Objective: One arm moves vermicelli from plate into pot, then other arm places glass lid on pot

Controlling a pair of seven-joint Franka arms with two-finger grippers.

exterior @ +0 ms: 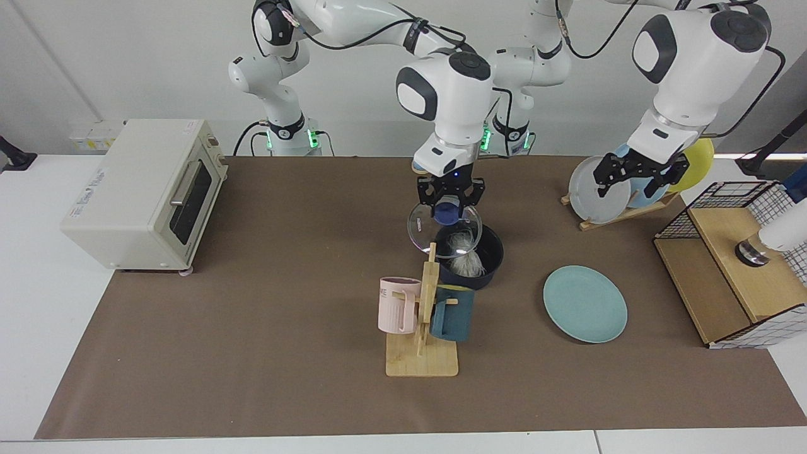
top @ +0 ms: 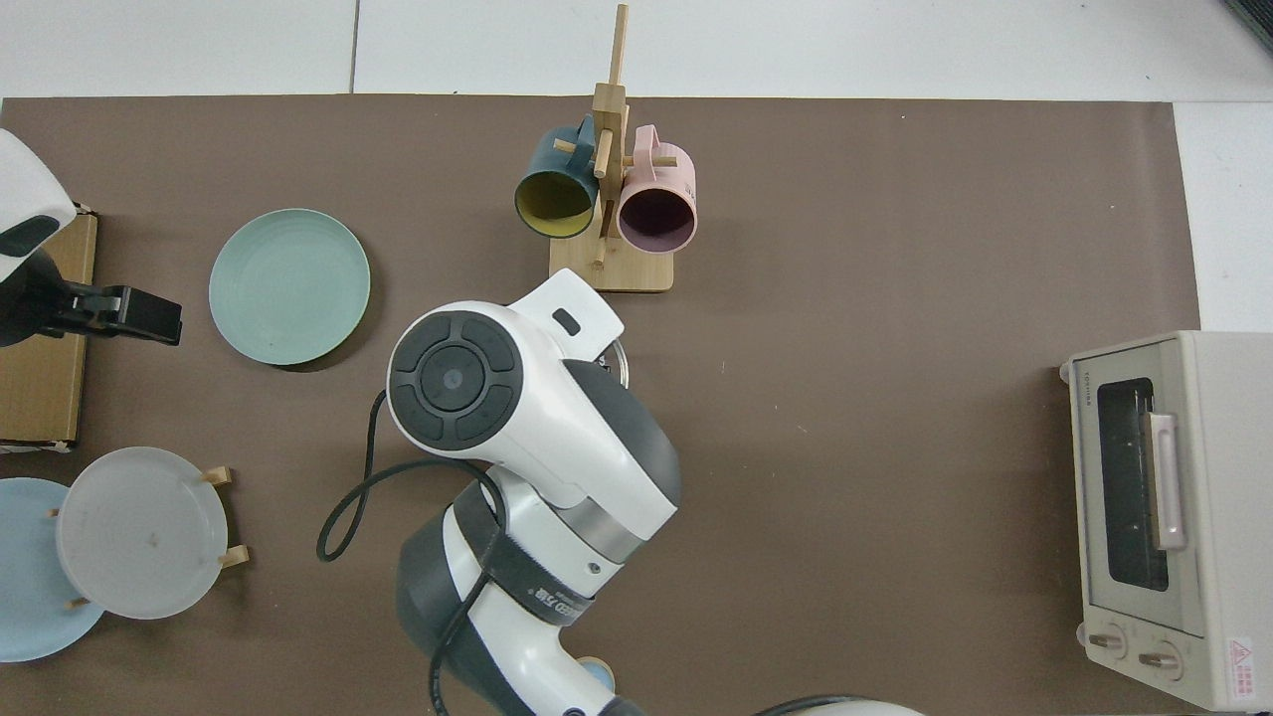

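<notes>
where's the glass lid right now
In the facing view the glass lid hangs mid-table in the right gripper, tilted just above the pot, behind the mug rack.

pot [exterior: 488,261] hidden from above — handle too

I count two arms, one pot [exterior: 480,255], one glass lid [exterior: 445,232] and one tangle of vermicelli [exterior: 465,253]. Plates come to four: one teal plate [exterior: 585,304] flat on the table and three standing in the rack [exterior: 621,213], grey, sky-blue and yellow. I also see two mugs [exterior: 398,305] on one wooden stand, one toaster oven [exterior: 144,193] and one wire basket [exterior: 744,258].
</notes>
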